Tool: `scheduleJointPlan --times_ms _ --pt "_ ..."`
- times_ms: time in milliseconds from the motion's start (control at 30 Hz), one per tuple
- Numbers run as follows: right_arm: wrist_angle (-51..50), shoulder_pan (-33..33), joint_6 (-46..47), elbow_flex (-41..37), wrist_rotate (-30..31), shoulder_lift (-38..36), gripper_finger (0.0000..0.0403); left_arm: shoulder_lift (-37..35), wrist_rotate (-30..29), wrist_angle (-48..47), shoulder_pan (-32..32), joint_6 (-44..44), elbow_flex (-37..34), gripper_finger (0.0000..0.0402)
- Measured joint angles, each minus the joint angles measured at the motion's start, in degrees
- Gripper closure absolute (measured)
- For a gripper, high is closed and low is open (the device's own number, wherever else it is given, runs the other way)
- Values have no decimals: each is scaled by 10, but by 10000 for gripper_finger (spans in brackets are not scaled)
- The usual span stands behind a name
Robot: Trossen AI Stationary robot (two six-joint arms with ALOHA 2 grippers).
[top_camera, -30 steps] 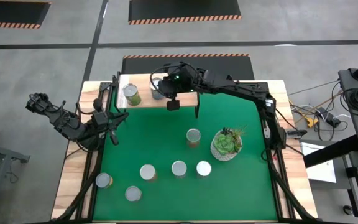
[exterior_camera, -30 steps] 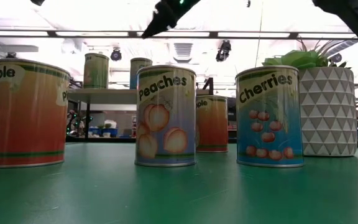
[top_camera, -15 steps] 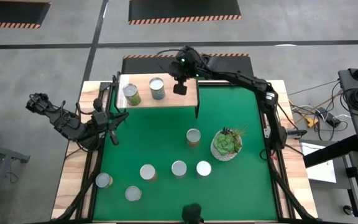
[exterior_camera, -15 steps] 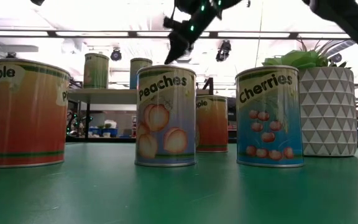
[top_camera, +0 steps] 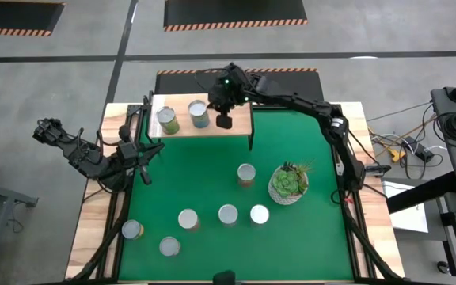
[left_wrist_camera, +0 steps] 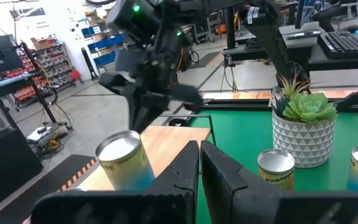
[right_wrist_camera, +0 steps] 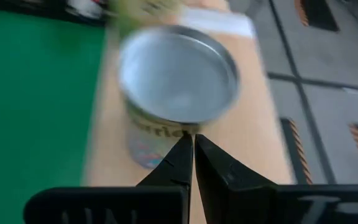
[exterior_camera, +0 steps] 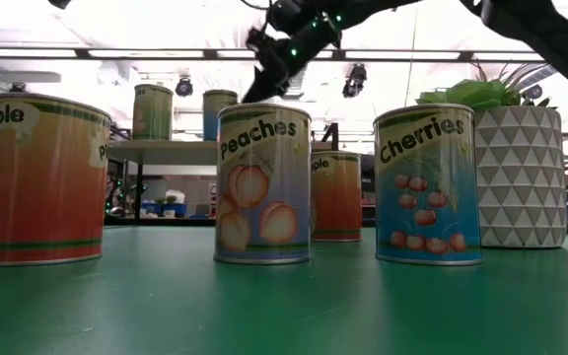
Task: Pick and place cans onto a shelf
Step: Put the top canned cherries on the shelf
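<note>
On the shelf [top_camera: 242,125], two cans [top_camera: 167,120] [top_camera: 199,113] fill the left half; its right half is bare board, though the right end effector [top_camera: 223,121] hangs over it just beside the second can. Between shelf and the can [top_camera: 246,174] beside the plant pot [top_camera: 288,184], the green mat [top_camera: 188,170] lies open. Five more cans [top_camera: 227,214] crowd the near strip.

My two arms are dark, nearly black, built of slim jointed segments with thin black cables looped loosely along them. My right gripper [top_camera: 223,120] carries a blocky black head, and a small green light glows on the wrist housing behind it. Its two fingers [right_wrist_camera: 178,163] are matte black and taper to narrow wedge tips, mounted on a flat black crossbar with pale raised lettering. My left gripper [left_wrist_camera: 200,163] has the same angular black fingers.
</note>
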Motion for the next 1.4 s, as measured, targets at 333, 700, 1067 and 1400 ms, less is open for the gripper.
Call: scheduleJointPlan --times_ms 333,700,1067,1400 --pt "0 43 -27 0 105 -3 394 0 0 0 0 0 0 402" --pt "81 49 -29 16 46 -9 394 0 0 0 0 0 0 402" --pt "106 53 -18 14 12 24 394 0 0 0 0 0 0 402" --pt "138 50 -57 14 71 38 394 4 0 0 0 0 0 402"
